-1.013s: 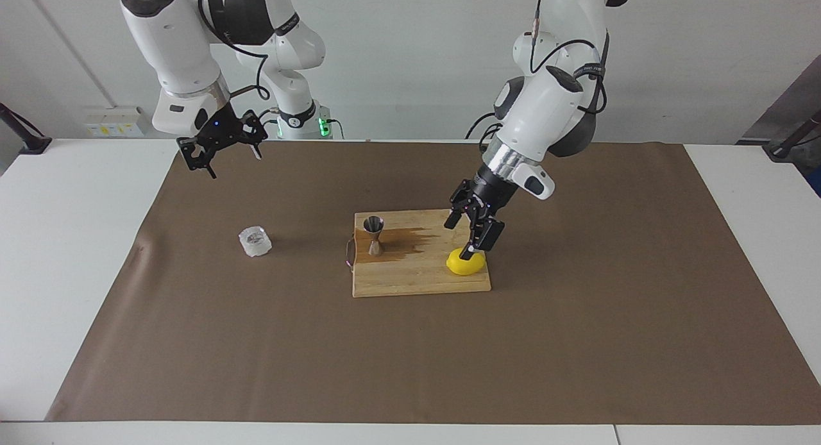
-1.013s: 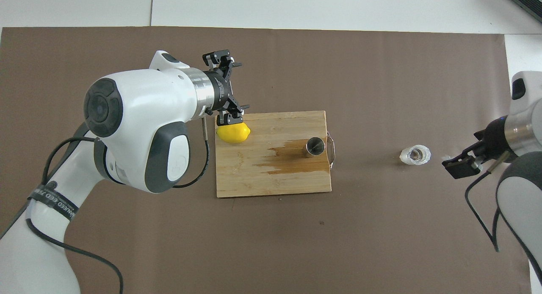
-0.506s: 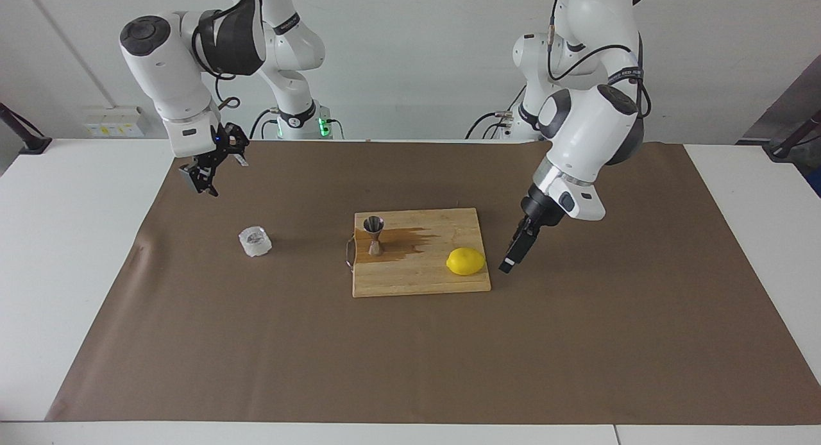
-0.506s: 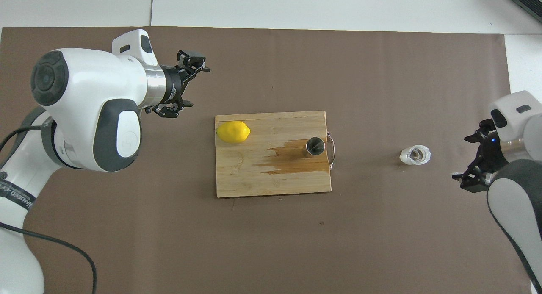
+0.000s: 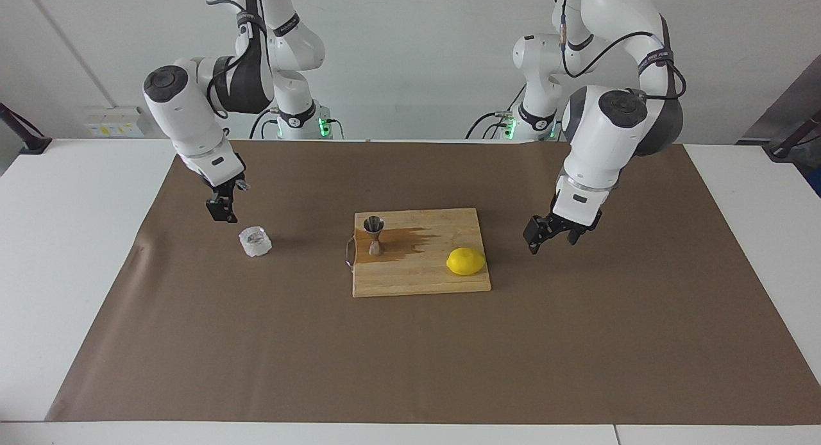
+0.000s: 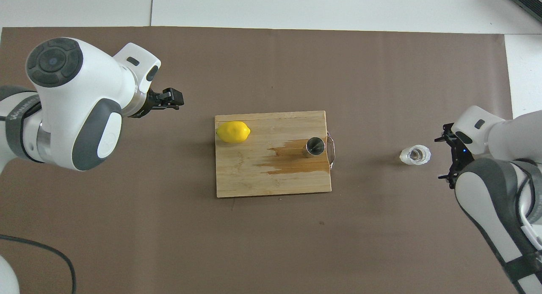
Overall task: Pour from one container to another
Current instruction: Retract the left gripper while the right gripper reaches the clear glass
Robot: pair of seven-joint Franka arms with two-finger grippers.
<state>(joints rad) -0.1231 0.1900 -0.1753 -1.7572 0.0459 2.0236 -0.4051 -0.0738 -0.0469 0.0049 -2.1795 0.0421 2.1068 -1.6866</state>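
Observation:
The clear faceted glass cup [image 5: 255, 241] stands on the brown mat toward the right arm's end; it also shows in the overhead view [image 6: 415, 155]. The steel jigger [image 5: 374, 235] stands upright on the wooden cutting board [image 5: 417, 279], at the edge by the board's handle; from above it shows its open mouth [image 6: 315, 146]. My right gripper [image 5: 221, 211] hangs well above the mat just beside the cup, apart from it, open and empty; its arm hides most of it from above [image 6: 447, 158]. My left gripper [image 5: 550, 232] is open and empty over the mat beside the board's lemon end [image 6: 171, 100].
A yellow lemon [image 5: 465, 261] lies on the board's corner toward the left arm's end [image 6: 233, 131]. A dark wet stain [image 6: 292, 158] spreads on the board [image 6: 271, 186] beside the jigger. The brown mat [image 5: 410, 355] covers most of the white table.
My left gripper left the lemon on the board and swung off over the mat. My right gripper came down from high near its base to well above the mat just beside the cup.

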